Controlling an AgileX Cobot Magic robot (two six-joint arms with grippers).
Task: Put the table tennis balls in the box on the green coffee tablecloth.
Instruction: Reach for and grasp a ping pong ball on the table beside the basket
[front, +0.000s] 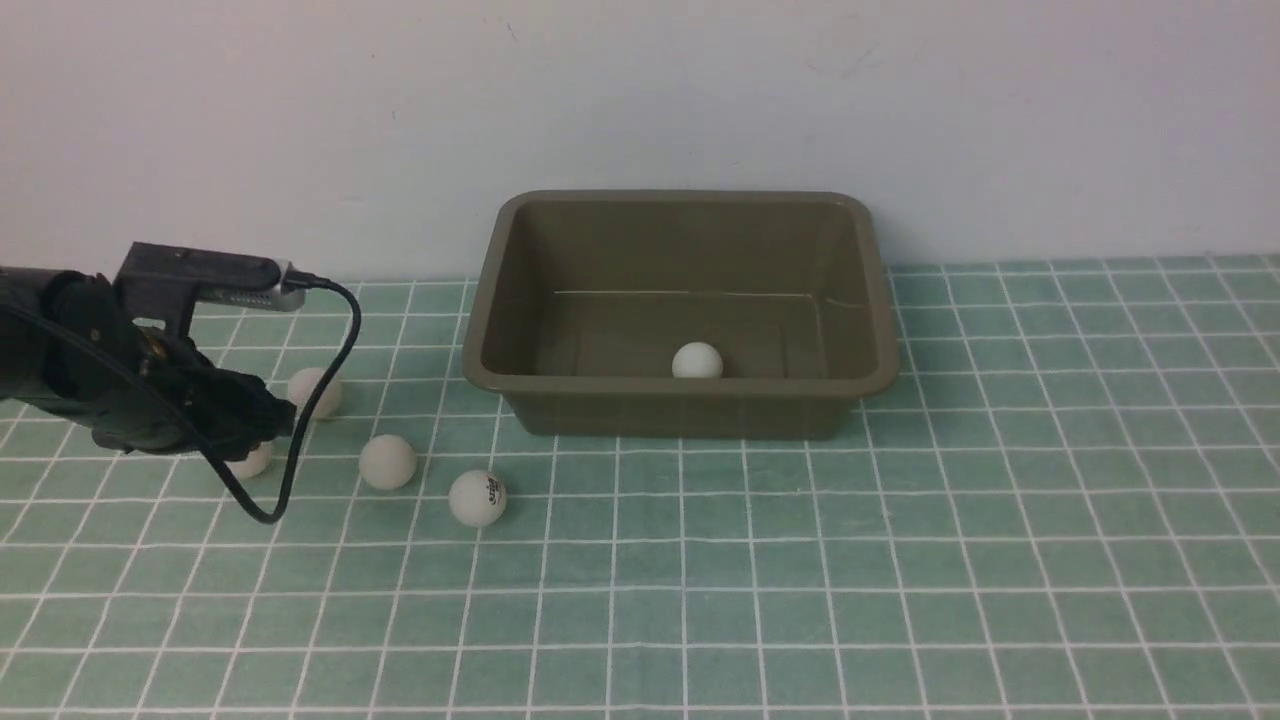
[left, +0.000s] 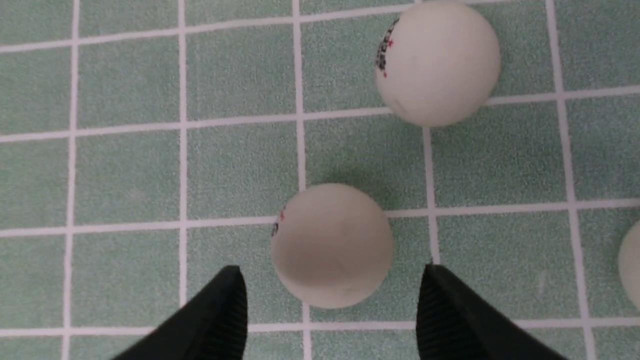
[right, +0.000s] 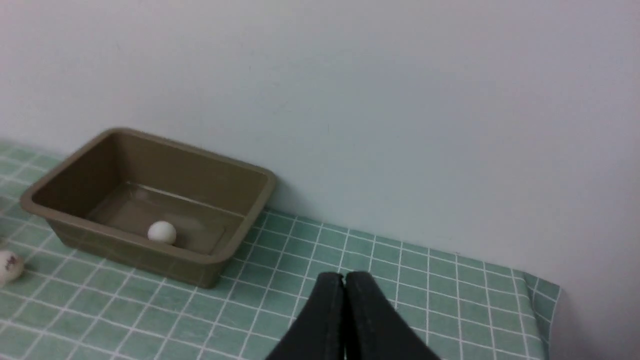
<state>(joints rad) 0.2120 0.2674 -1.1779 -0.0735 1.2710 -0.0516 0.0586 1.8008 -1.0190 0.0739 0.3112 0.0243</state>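
Note:
The olive-brown box (front: 680, 386) stands on the green tablecloth (front: 800, 560) at the back, with one white ball (front: 697, 361) inside. Several balls lie on the cloth left of the box: one (front: 316, 391) farthest back, one (front: 387, 461) in the middle, one with a logo (front: 477, 498) nearest. Another ball (front: 250, 462) is half hidden under my left gripper (front: 262, 425). In the left wrist view the left gripper (left: 331, 272) is open, its fingertips on either side of that ball (left: 332, 245), which rests on the cloth. My right gripper (right: 344, 277) is shut and empty, out of the front view.
The left wrist view shows a second ball (left: 437, 62) and the edge of a third (left: 631, 265) close by. The right wrist view shows the box (right: 125, 245), its ball (right: 162, 232) and the cloth's far corner (right: 542, 292) by the wall. A black cable (front: 300, 440) hangs off the left arm.

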